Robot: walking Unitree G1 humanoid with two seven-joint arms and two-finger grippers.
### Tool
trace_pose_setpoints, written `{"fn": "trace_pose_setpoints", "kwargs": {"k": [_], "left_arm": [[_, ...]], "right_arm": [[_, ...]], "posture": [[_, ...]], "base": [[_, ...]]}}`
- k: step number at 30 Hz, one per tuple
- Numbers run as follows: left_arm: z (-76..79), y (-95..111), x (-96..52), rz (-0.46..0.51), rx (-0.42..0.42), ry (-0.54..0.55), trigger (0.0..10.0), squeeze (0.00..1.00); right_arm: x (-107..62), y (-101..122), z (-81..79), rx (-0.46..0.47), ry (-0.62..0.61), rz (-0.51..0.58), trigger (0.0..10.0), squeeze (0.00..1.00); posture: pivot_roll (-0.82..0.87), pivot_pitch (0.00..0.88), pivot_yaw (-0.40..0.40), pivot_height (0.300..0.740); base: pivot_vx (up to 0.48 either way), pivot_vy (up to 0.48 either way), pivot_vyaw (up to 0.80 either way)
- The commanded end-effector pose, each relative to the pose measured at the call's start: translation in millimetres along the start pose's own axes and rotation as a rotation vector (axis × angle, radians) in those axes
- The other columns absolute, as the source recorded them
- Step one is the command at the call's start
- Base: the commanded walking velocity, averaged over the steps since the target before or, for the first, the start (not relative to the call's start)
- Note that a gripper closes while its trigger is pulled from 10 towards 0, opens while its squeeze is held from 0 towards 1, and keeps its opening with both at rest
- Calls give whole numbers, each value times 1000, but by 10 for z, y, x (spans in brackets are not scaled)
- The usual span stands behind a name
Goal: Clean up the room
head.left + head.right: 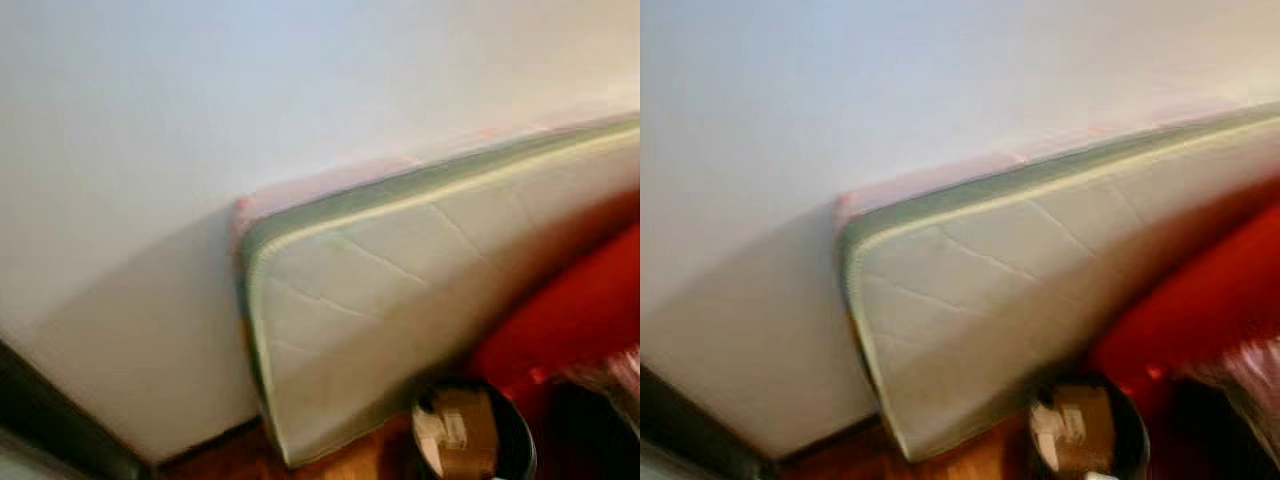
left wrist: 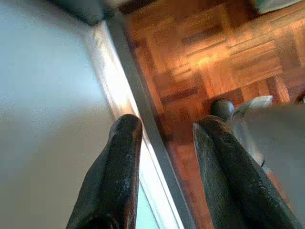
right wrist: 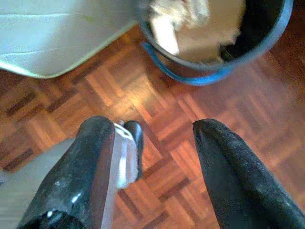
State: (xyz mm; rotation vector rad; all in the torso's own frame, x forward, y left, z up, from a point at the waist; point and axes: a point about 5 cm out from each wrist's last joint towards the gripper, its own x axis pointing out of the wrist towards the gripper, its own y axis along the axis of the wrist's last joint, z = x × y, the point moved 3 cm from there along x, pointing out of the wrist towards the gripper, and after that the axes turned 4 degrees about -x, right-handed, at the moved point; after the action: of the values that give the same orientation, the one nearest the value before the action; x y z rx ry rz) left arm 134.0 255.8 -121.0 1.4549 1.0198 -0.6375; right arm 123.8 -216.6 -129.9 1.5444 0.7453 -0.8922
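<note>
**Both hands empty over parquet, bin of scraps closest thing to deal with**

Nearest to me: my right hand [image 3: 152, 157] hangs over the parquet floor [image 3: 157, 109], fingers spread wide, nothing between them. My left hand [image 2: 162, 157] is also released and empty, hanging beside a pale wall [image 2: 43, 119] and its baseboard strip [image 2: 138, 119], floor beyond it.

Next out, just ahead of the right hand: a dark round bin [image 3: 267, 38] with a blue rim, standing on the floor. Inside I see cardboard and paper scraps [image 3: 200, 24], tan and white, crumpled. My read: that stuff is light, soft and crushable, and it won't slip much. If I have to move it, I'd pinch a stiff cardboard edge rather than the loose paper. The bin itself looks rigid and light; the rim is the obvious place to take hold, though a thin rim could twist in two fingers.

Right beside the bin, a pale quilted mattress [image 1: 400, 300] stands on edge, leaning on the white wall [image 1: 200, 100]. I judge it bulky, floppy and too heavy for one hand; its corner is the only graspable bit.

Behind and right of the bin there is something red [image 1: 580, 310], blurred; I can't tell what. Head views are tilted and soft.
</note>
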Motion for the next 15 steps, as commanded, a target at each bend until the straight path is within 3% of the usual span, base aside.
{"fn": "trace_pose_setpoints", "kwargs": {"k": [1, 13, 15], "left_arm": [[54, -10, 3, -10, 14, -8, 10000, 0], [57, -23, 0, -11, 28, -11, 10000, 0], [57, -25, -1, -10, 32, -13, 10000, 0]], "right_arm": [[0, 25, 30, -11, -10, 5, 10000, 0], [-5, 2, 28, -23, -3, -4, 10000, 0], [-6, 4, 32, -21, -9, 0, 10000, 0]], "posture": [[66, 0, -15, 740], [77, 0, -17, 740], [74, 0, -15, 740]], "base": [[0, 0, -788], [0, 0, -788], [0, 0, 0]]}}
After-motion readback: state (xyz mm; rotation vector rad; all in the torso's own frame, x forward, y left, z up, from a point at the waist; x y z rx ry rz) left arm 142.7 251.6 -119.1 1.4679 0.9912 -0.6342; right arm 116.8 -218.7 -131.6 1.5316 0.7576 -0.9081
